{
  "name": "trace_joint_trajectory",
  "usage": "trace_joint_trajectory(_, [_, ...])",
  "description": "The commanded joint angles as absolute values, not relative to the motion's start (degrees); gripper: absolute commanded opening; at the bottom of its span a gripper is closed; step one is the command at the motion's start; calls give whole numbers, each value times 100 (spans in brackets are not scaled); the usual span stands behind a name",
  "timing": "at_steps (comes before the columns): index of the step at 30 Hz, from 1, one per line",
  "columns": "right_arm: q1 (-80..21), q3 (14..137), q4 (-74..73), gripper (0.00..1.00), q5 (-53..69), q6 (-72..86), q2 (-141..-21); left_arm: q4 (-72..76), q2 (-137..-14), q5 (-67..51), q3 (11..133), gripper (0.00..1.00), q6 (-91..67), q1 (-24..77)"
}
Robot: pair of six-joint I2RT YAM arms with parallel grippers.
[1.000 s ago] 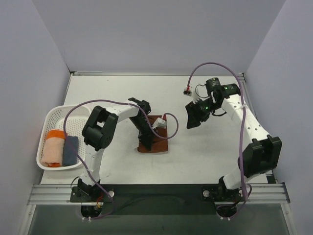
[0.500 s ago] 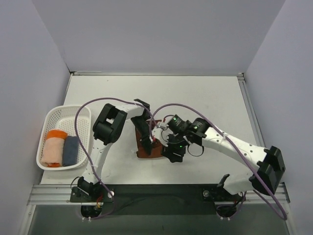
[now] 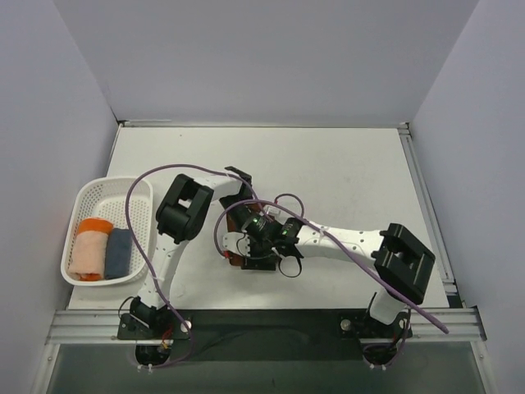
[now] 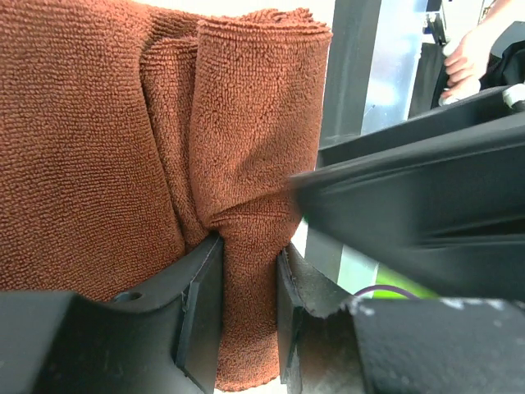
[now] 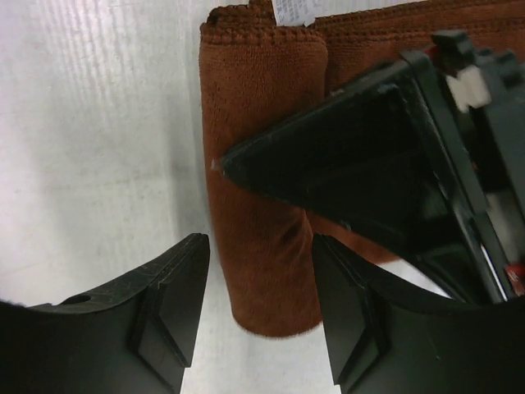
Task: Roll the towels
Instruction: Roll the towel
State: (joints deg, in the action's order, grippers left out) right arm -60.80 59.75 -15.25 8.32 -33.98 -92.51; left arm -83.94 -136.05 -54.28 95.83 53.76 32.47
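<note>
"Towels, left to right?"
"The peach-orange towel [image 3: 89,246] and slate-blue towel [image 3: 118,252] lie in the white basket [image 3: 82,197] at the left of the pale table [image 3: 344,180], with grey walls [image 3: 246,57] around. The rust-brown towel [image 5: 258,271] is mid-table (mostly hidden under both arms from above)."
"Fingers?"
"The left gripper [image 4: 244,312] pinches a fold of it; the right gripper [image 5: 262,320] is spread wide either side of its rolled edge."

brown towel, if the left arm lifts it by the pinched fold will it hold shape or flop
Probably floppy: the brown towel creases where the left gripper pinches its fold, so it would likely sag. The terry pile looks grippy, unlikely to slip. Its roll under the open right gripper may unwind if pushed.
</note>
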Motion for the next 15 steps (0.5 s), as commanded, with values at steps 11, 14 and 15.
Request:
trace_joint_trajectory(11, [-5872,5686,-1247,7,1545,-3472,-10169,-7569,-13765,-4421,9247,30,5257,3191])
trace_joint_trajectory(14, [-5731,5915,-1792,0,2178,-3428,-10318,-7147,-13317,-4412,8931,39,5020,2963])
trace_joint_trajectory(15, [-5713,6002,-1923,0,2328,-3445,-10379,-7085,-13202,-4412,8904,42,4966,2866])
